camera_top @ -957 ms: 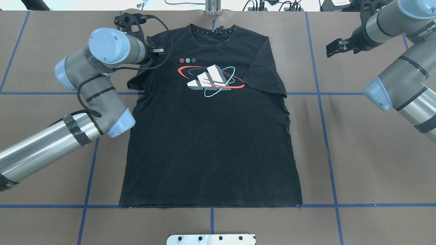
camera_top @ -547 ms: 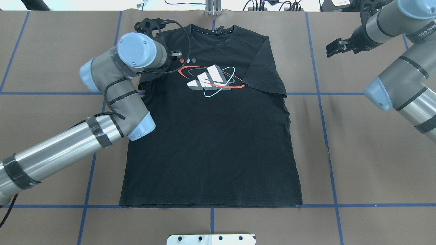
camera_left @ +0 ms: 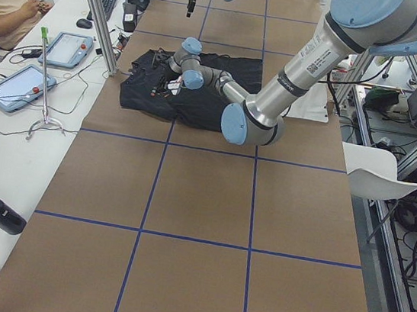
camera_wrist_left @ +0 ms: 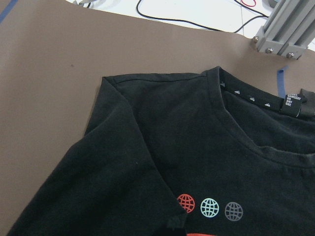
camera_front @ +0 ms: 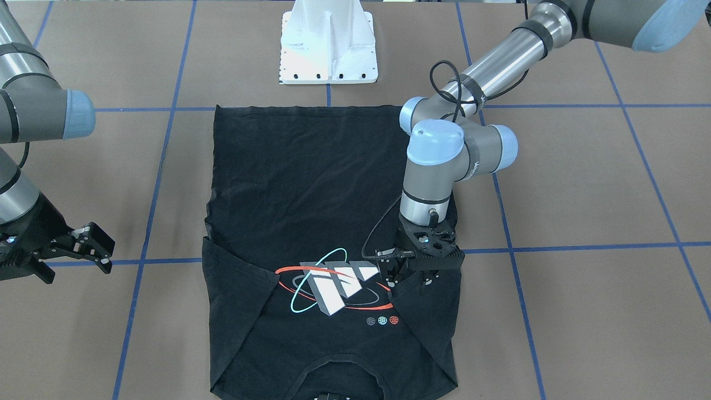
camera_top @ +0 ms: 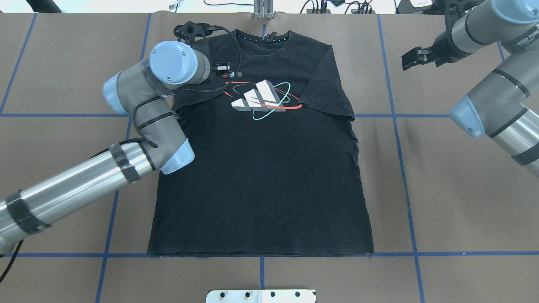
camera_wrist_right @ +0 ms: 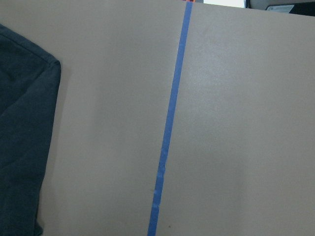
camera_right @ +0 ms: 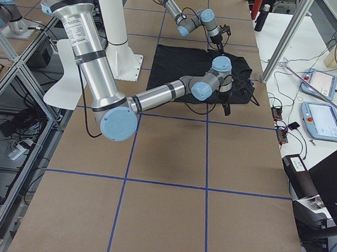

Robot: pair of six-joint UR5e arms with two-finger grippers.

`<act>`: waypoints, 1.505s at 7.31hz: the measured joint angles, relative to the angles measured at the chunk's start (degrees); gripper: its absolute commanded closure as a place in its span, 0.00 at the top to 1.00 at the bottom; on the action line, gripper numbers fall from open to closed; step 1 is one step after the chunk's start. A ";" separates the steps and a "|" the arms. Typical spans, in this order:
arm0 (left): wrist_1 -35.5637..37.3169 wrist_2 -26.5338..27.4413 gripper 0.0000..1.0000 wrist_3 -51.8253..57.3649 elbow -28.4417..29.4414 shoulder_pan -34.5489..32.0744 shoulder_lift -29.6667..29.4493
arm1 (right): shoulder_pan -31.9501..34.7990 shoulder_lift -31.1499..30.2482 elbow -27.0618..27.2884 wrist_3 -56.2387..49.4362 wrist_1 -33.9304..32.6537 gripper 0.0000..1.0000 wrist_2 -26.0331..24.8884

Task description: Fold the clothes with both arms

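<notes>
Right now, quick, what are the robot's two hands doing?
Left hand: opening, letting go of the black T-shirt sleeve.
Right hand: open, holding nothing.

T-shirt collar off front view's bottom edge

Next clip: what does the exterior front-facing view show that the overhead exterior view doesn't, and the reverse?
Only front-facing: the left gripper, unobstructed, down on the tip of the folded-in sleeve beside the graphic. Only overhead: the metal post and cables past the table's far edge; there the left wrist covers most of the gripper. Both: the black T-shirt lying flat, and the right gripper open over bare table, off the shirt.
</notes>
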 measured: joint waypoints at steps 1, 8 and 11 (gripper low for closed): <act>0.13 -1.25 1.00 2.57 -8.19 -0.17 5.59 | -1.10 -0.43 2.43 3.87 -0.13 1.00 -0.58; 0.94 -4.46 1.00 0.07 -41.45 12.00 35.14 | -33.64 -26.33 36.26 35.56 -0.95 1.00 -24.96; 0.75 3.89 0.99 -11.36 -45.45 26.41 43.28 | -48.38 -32.36 40.88 44.55 -0.92 1.00 -37.39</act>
